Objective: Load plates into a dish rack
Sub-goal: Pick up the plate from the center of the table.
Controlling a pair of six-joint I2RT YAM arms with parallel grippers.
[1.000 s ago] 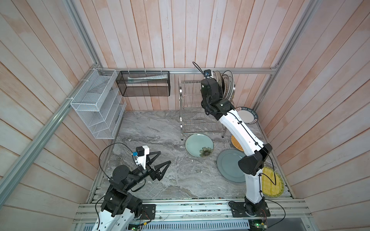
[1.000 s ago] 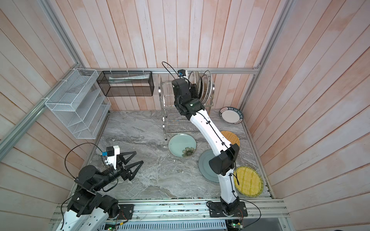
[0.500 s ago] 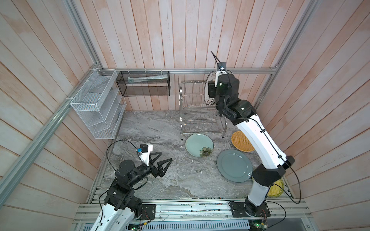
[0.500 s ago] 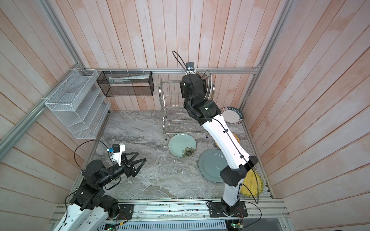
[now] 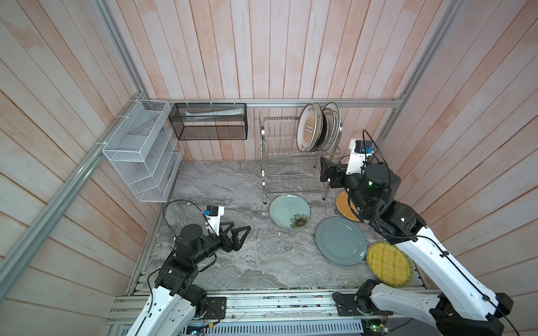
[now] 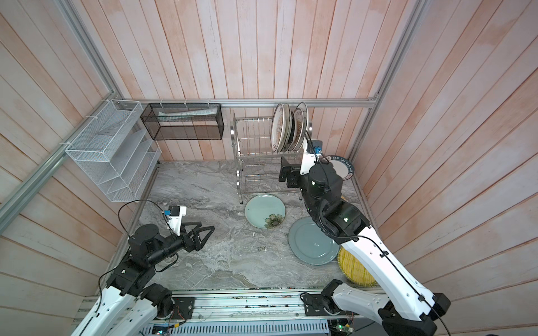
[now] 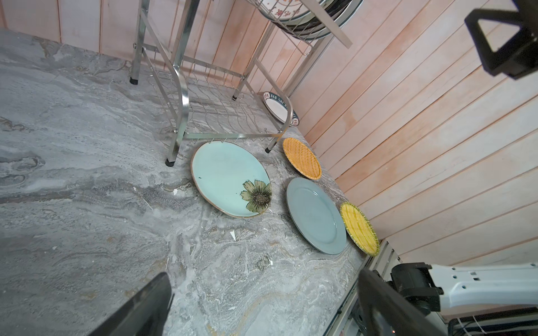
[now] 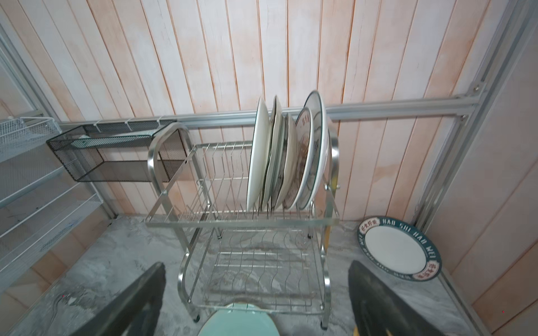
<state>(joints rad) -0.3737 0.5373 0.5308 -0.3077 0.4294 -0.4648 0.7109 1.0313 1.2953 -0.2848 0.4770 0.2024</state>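
Left gripper (image 5: 240, 230) and right gripper (image 5: 326, 173) both gape wide, holding nothing

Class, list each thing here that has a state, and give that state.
dish rack: upper tier partly loaded, lower tier empty.
racked plates: upright in the slots.
green flower plate: flat on table.
grey-blue plate: flat on table.
orange woven plate: flat on table.
yellow woven plate: flat on table.
lettered-rim plate: on table, beside rack.
left gripper: open, empty.
right gripper: open, empty.

Pale round plates (image 8: 257, 157) stand upright in top tier of shiny 2-tier steel wire rack (image 8: 241, 222); white plate w/ dark-green rim (image 8: 397, 251) lies flat alongside.
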